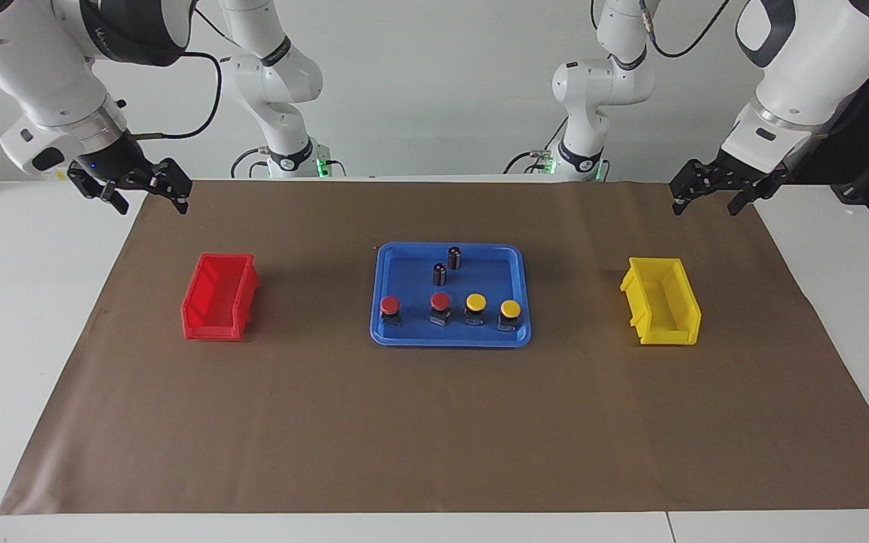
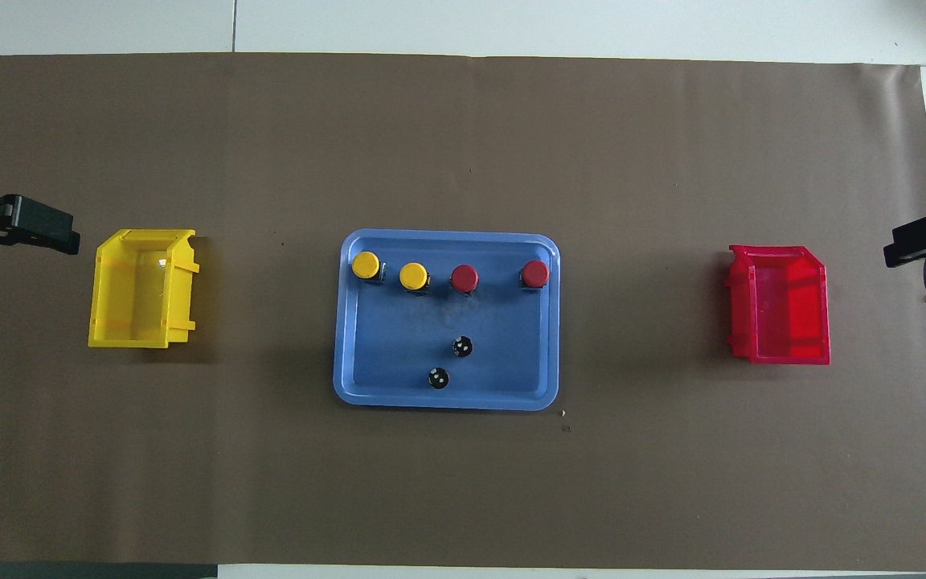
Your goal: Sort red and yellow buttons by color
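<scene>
Two red buttons (image 1: 390, 305) and two yellow buttons (image 1: 476, 302) share the blue tray (image 1: 404, 260); both arms' jaws gape wide.

Blue tray (image 1: 404, 260) mid surface (image 1: 434, 422): 2 red buttons (image 1: 390, 305) + 2 yellow buttons (image 1: 476, 302) in a row, 2 dark cylinders (image 1: 454, 257) nearer robots. Red bin (image 1: 219, 298) twd right arm's end, yellow bin (image 1: 662, 302) twd left arm's end. Left tool (image 1: 715, 194) + right tool (image 1: 142, 192) open, raised over surface edges, both arms waiting.

White jointed arms, black end effectors, black cables
</scene>
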